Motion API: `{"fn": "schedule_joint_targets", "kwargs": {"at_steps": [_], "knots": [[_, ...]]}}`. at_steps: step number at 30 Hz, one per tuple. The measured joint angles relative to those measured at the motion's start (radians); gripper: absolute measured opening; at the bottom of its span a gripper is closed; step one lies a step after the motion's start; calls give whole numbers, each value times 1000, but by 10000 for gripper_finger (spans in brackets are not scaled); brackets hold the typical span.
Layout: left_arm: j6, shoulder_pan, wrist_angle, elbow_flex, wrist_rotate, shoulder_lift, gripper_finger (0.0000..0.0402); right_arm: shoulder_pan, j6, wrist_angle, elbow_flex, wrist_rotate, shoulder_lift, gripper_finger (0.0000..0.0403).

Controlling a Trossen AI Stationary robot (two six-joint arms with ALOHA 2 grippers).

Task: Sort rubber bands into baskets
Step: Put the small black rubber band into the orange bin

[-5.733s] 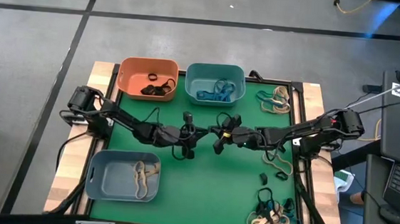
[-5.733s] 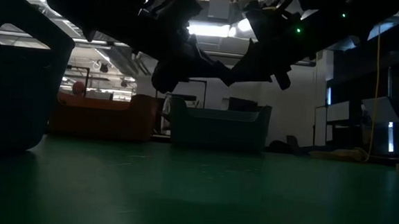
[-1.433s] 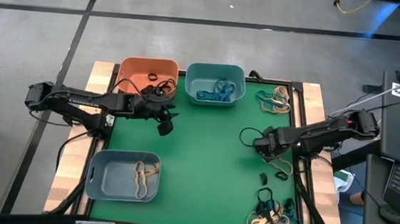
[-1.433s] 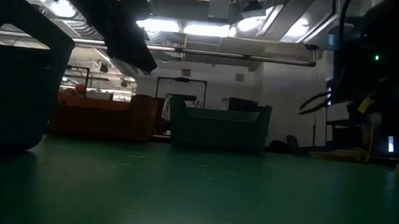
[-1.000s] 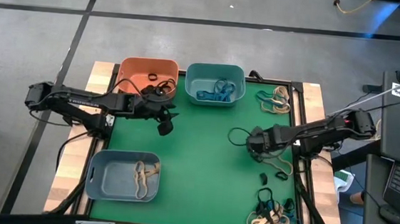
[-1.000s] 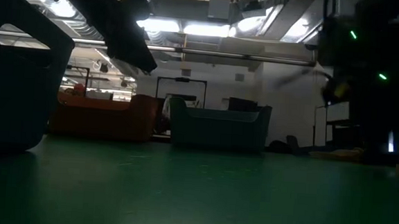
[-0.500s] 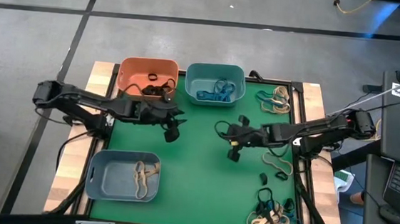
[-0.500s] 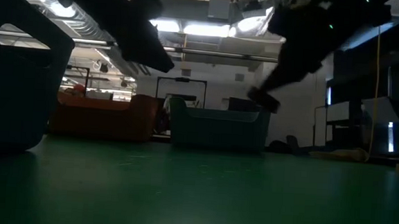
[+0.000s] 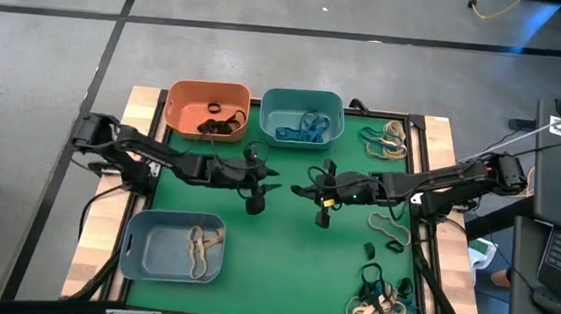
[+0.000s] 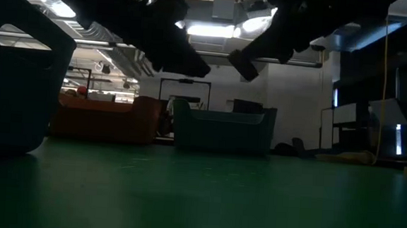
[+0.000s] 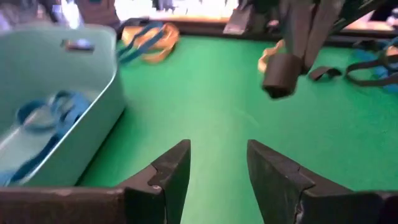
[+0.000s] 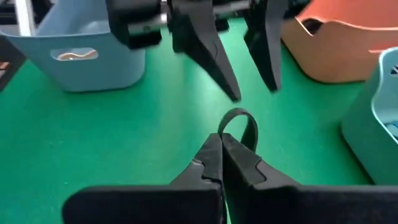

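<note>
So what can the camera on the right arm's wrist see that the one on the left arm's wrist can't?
Only the right wrist view shows the right claw shut on a black rubber band, plus the orange basket and the grey-blue basket. Only the left wrist view shows the blue bands lying inside the teal basket, and loose bands at the far edge of the mat. Both show the green mat, part of the teal basket, and the other arm's claw facing them; the left claw is open.
</note>
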Motion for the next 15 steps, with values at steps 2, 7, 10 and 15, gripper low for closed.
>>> {"fn": "schedule_joint_targets", "kwargs": {"at_steps": [2, 7, 10, 15], "knots": [[40, -8, 56, 0, 0, 27, 155, 0, -9, 26, 0, -12, 0, 1], [106, -26, 210, 0, 0, 79, 155, 0, -31, 79, 0, -13, 8, 1], [134, -34, 274, 0, 1, 93, 155, 0, -37, 114, -1, -38, 18, 1], [167, -38, 316, 0, 0, 93, 155, 0, -37, 146, 0, -85, 48, 1]]}}
